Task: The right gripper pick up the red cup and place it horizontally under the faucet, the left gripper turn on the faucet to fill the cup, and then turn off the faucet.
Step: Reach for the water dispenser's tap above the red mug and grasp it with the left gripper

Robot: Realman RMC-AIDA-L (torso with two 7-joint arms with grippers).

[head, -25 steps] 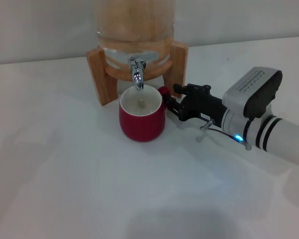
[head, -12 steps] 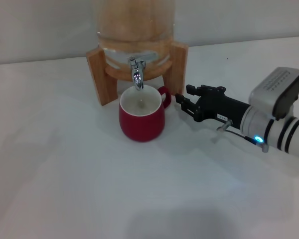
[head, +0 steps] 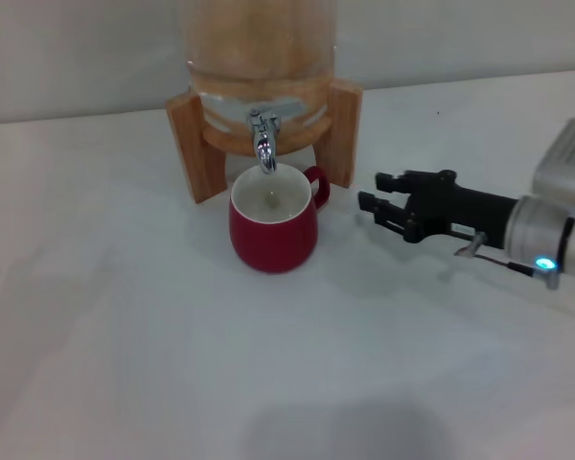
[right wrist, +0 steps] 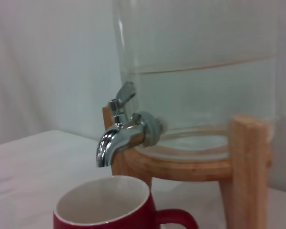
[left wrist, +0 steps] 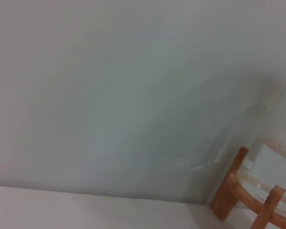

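The red cup (head: 273, 228) is standing upright on the white table (head: 125, 335), directly below the spout of the faucet (head: 263, 140), its off-white inside facing up and its loop handle pointing toward the robot's right. From the right wrist view, the cup (right wrist: 107, 205) is sitting just beneath the chrome tap (right wrist: 121, 133), whose lever is angling up and back above the spout, with a clear gap showing between spout and rim. The tap is protruding from a glass dispenser (head: 259, 43) that is resting in a wooden stand (head: 187, 144), the stand's legs flanking the cup on either side behind it. To the right of the cup, the right gripper (head: 379, 192) is hovering low over the table, apart from the handle and touching nothing, its black fingers standing apart and pointing toward the cup, a blue light glowing on the arm behind them. The left gripper is not appearing in the head view, and its own wrist camera is showing only a pale wall, a strip of table and one corner of the wooden stand (left wrist: 233, 191) with the glass vessel above it.
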